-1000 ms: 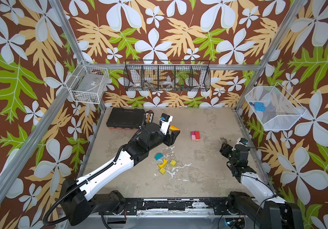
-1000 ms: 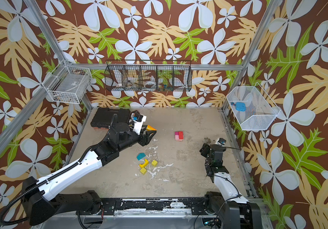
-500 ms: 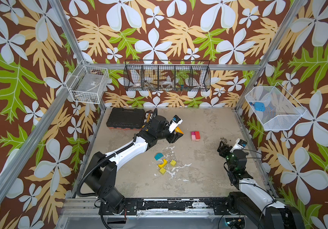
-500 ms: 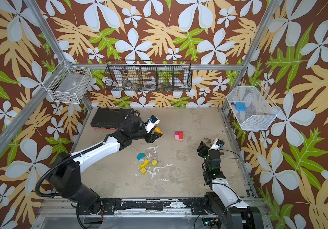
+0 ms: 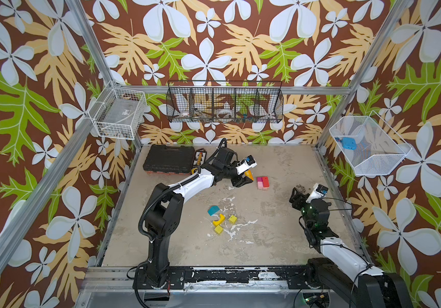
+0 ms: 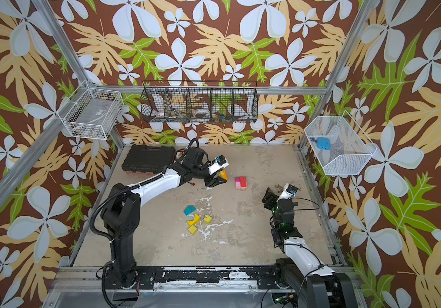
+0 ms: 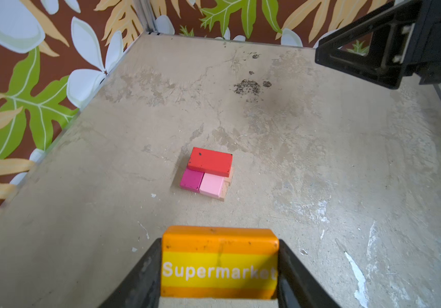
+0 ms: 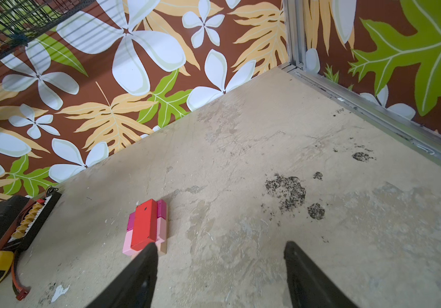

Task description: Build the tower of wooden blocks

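Wood block tower point(image 5: 263, 182) is only a low stack so far, right of centre toward the far side of the worn beige tabletop point(image 5: 267, 240). It has a red rectangular block point(image 7: 210, 162) lying on magenta and pink blocks over tan planks. My left gripper point(image 5: 242, 182) hangs just left of it, clenched on the orange-and-yellow wooden block printed "Supermarket" point(image 7: 219, 262). My right gripper point(image 8: 221, 246) is released and empty, near and right of the stack.

My biggest worry is that the red piece covers only part of the layer beneath. If I set the orange block down off-centre, it may overhang and tip. A lesser one: pressing down too hard could shove the layers apart. The smallest is the right arm's spread jaws clipping the stack on a careless move.

The long black wire basket point(image 5: 224, 89) on the far wall holds what look like tape rolls and clutter I cannot name. The white wire bin point(image 5: 374, 162) on the right wall holds a small blue gadget point(image 5: 348, 143). The smaller white wire basket point(image 5: 118, 130) on the left wall holds a clear flat box point(image 5: 120, 114). The black plastic tool case point(image 5: 168, 161) at far left is shut, contents hidden
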### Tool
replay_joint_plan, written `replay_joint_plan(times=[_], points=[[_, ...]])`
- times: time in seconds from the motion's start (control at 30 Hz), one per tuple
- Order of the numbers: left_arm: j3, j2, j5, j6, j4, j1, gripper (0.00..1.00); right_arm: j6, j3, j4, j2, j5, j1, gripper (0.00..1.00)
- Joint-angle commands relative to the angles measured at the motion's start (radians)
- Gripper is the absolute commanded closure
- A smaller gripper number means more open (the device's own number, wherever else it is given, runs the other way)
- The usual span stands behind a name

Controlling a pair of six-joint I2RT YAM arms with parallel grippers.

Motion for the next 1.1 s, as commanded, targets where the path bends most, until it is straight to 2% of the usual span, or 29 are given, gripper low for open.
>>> replay_joint_plan(times=[0.0, 0.23, 0.4, 0.77, 0.93, 1.07], points=[[0.09, 0.063, 0.085, 0.12, -0.091, 0.002, 1.0, 0.0, -0.005, 0.027, -0.007, 0.01, 0.002, 0.24], [0.427, 0.304, 0.053, 0.21, -0.343, 0.0, 1.0, -0.001, -0.003, 0.027, -0.005, 0.005, 0.002, 0.24], [0.538, 0.383, 0.041, 0.249, -0.42, -0.002, 1.0, 0.0, 0.004, 0.024, 0.007, 0.01, 0.002, 0.23], [0.814, 0.557, -0.152, 0.201, -0.519, -0.067, 1.0, -0.001, 0.006, 0.025, 0.013, 0.005, 0.001, 0.23], [0.835, 0.572, -0.19, 0.141, -0.459, -0.07, 1.0, -0.001, 0.003, 0.025, 0.008, 0.004, 0.001, 0.23], [0.832, 0.576, -0.197, 0.143, -0.457, -0.076, 1.0, -0.002, 0.002, 0.027, 0.006, 0.002, 0.001, 0.22]])
